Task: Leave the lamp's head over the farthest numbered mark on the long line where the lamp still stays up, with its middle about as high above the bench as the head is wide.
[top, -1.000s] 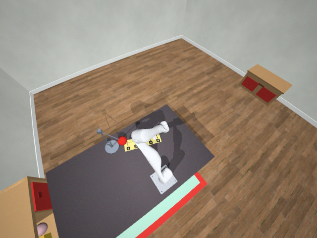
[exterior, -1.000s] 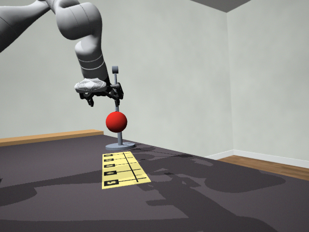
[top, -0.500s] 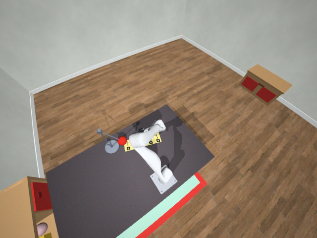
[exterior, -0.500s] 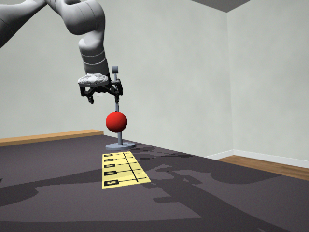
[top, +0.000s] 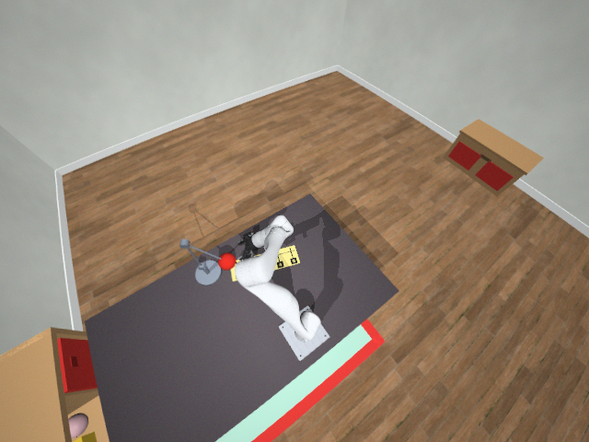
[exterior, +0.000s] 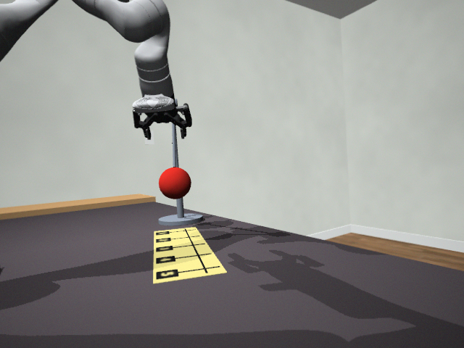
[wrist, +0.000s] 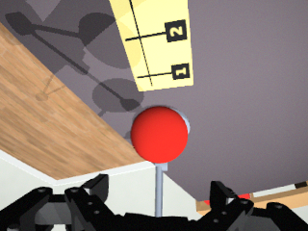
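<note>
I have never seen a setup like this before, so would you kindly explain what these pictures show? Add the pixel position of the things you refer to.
The machine is a single white robot arm point(top: 273, 296) point(exterior: 144, 22) ending in a black two-fingered gripper point(exterior: 165, 135) point(wrist: 159, 189). The top picture looks down from high up, the exterior one looks along the bench point(top: 190, 343) point(exterior: 93, 239) point(wrist: 250, 106) from low down, and the wrist one looks out past the fingers.

On the bench stands a jointed lamp with a round grey base point(top: 207, 275) point(exterior: 180, 220) and a red ball for a head point(top: 226, 261) point(exterior: 175, 183) point(wrist: 159, 135). Beside it lies a yellow strip point(top: 288, 255) point(exterior: 187, 254) point(wrist: 164, 58) with a long line and numbered marks. The gripper is open and holds nothing.
</note>
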You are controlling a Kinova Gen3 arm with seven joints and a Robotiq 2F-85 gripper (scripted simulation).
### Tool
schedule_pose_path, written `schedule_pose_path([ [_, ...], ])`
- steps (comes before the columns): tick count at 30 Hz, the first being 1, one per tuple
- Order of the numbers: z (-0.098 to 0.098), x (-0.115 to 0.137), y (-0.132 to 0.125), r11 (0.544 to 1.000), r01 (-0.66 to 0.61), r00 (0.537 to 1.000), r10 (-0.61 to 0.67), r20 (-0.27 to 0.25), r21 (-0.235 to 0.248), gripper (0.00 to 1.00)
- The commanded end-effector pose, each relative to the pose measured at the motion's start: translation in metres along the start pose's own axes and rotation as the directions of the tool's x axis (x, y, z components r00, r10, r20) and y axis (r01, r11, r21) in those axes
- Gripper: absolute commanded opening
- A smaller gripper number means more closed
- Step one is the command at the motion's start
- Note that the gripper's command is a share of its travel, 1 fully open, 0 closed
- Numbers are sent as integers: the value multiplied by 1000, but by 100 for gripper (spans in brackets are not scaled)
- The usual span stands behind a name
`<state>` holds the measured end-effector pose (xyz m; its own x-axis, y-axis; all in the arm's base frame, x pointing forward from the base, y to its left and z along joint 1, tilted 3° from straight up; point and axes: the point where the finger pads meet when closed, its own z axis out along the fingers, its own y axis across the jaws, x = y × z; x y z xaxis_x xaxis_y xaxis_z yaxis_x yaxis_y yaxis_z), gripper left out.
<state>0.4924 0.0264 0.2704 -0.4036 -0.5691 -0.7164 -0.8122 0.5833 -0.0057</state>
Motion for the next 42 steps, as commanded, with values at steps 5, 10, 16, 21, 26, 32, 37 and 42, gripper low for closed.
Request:
schedule_pose_path([
  [5, 11, -44, -4, 1000, 28, 1000, -28, 3, -8, 100],
  [10, 15, -61, -8, 1000, 27, 1000, -27, 3, -7, 100],
  [16, 31, -61, -7, 1000, 26, 1000, -26, 3, -7, 100],
  [21, 44, -61, -7, 1000, 25, 1000, -25, 4, -6, 100],
  [26, 54, -61, -7, 1000, 25, 1000, -24, 4, -6, 100],
  [32, 68, -63, -6, 1000, 29, 1000, -29, 6, -7, 100],
  [37, 81, -66, -5, 999, 34, 999, -34, 8, -8, 100],
  [42, 94, -68, -5, 999, 39, 999, -39, 9, -9, 100],
])
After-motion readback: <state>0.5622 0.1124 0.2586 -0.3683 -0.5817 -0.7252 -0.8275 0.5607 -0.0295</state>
